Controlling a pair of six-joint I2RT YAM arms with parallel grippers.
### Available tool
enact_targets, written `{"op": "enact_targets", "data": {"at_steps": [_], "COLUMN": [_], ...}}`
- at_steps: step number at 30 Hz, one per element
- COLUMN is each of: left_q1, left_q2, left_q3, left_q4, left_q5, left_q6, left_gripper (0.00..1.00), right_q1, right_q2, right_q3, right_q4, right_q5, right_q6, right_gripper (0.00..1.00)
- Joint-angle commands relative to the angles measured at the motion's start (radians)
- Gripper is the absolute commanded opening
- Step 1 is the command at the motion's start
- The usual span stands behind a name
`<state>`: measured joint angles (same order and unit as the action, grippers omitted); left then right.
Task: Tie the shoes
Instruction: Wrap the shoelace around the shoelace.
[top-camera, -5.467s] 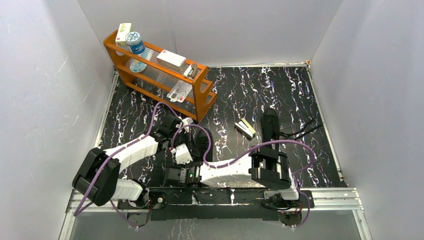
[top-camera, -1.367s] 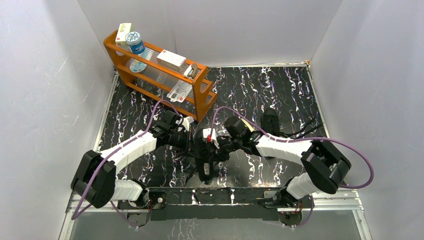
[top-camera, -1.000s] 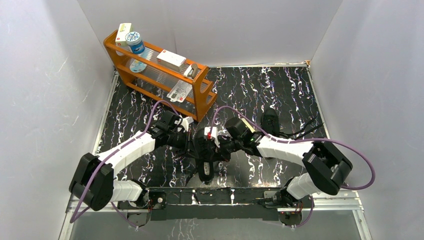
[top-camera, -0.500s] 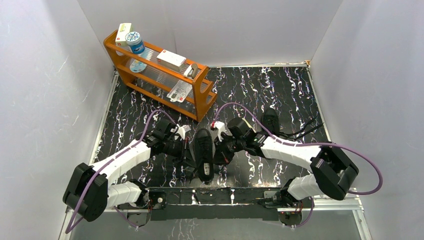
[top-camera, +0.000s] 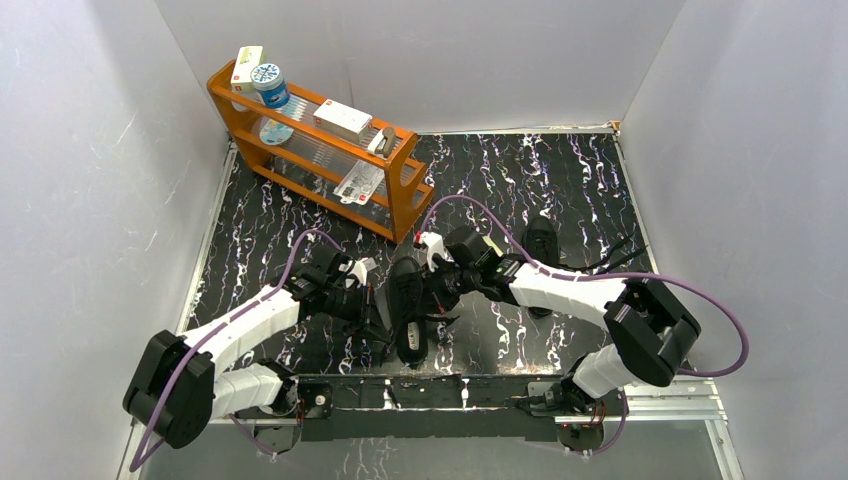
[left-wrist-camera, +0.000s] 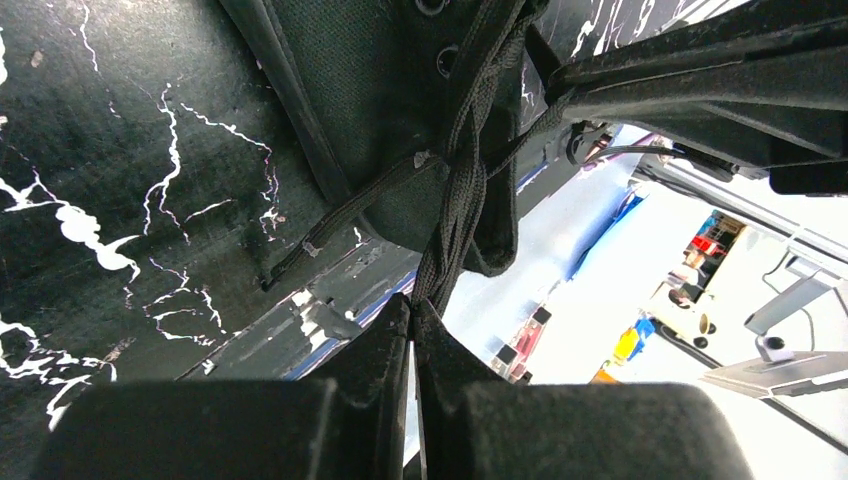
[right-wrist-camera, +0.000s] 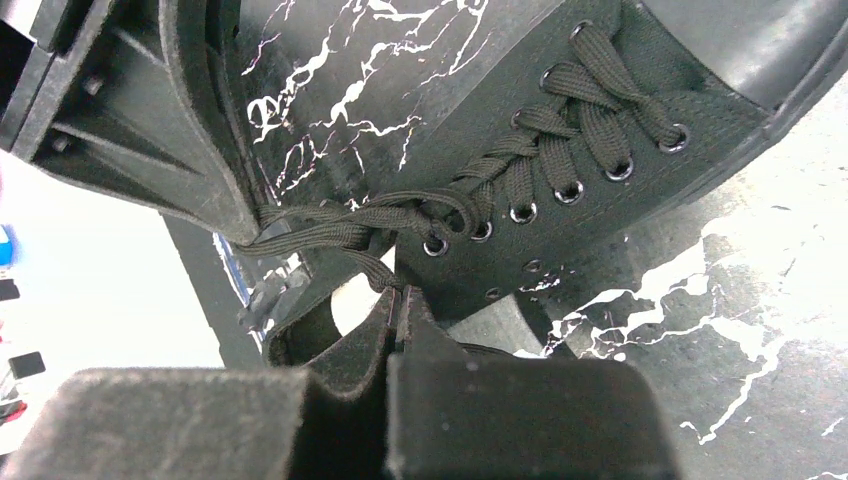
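Note:
One black shoe (top-camera: 408, 308) lies near the table's front edge, toe towards the far side, between my two grippers. My left gripper (top-camera: 372, 302) is on its left, shut on a black lace (left-wrist-camera: 455, 215) that runs taut from the shoe (left-wrist-camera: 390, 110) to the fingertips. My right gripper (top-camera: 436, 288) is on its right, shut on the other lace end (right-wrist-camera: 385, 272) beside the eyelets of the shoe (right-wrist-camera: 600, 130). The two laces cross in a twist (right-wrist-camera: 410, 215) over the shoe's tongue. The second black shoe (top-camera: 541, 243) lies further right, partly behind my right arm, its laces (top-camera: 605, 258) spread loose.
An orange rack (top-camera: 400, 205) holding boxes and a jar stands at the back left. White walls enclose the black marbled table (top-camera: 560, 170) on three sides. The arm bases and a metal rail (top-camera: 660, 395) run along the near edge.
My right arm drew back from across the shoe's near end to its right side. Both grippers met over the shoe, then drew apart to its left and right, pulling the laces taut.

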<state>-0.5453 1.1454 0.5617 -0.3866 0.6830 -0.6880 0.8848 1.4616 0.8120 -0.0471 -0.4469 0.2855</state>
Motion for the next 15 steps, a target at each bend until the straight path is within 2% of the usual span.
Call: {"op": "enact_targets", "data": {"at_steps": [1,5,9,12,15], "left_q1": [0.005,0.005,0.005,0.007,0.009], "left_q2": [-0.029,-0.034,-0.04,-0.014,0.024], "left_q3": [0.017,0.106,0.26,0.369,0.412], "left_q4": [-0.034,-0.126,-0.272,-0.354,-0.323], "left_q5": [0.037,0.005,-0.106,-0.196,-0.22], "left_q6": [-0.006,0.045,0.143,0.193,0.213], "left_gripper": [0.08,0.23,0.38,0.42,0.45], "right_q1": [0.0,0.0,0.0,0.001,0.0], "right_q2": [-0.009,-0.001,-0.016,-0.027,-0.043], "right_q3": [0.031,0.033,0.021,0.015,0.008], "right_q4": [0.037,0.023,0.014,0.01,0.003], "right_q5": [0.03,-0.016,-0.035,-0.046,-0.041], "right_q6": [0.0,-0.022,-0.031,-0.028,-0.034], "right_gripper": [0.0,0.0,0.0,0.0,0.0]}}
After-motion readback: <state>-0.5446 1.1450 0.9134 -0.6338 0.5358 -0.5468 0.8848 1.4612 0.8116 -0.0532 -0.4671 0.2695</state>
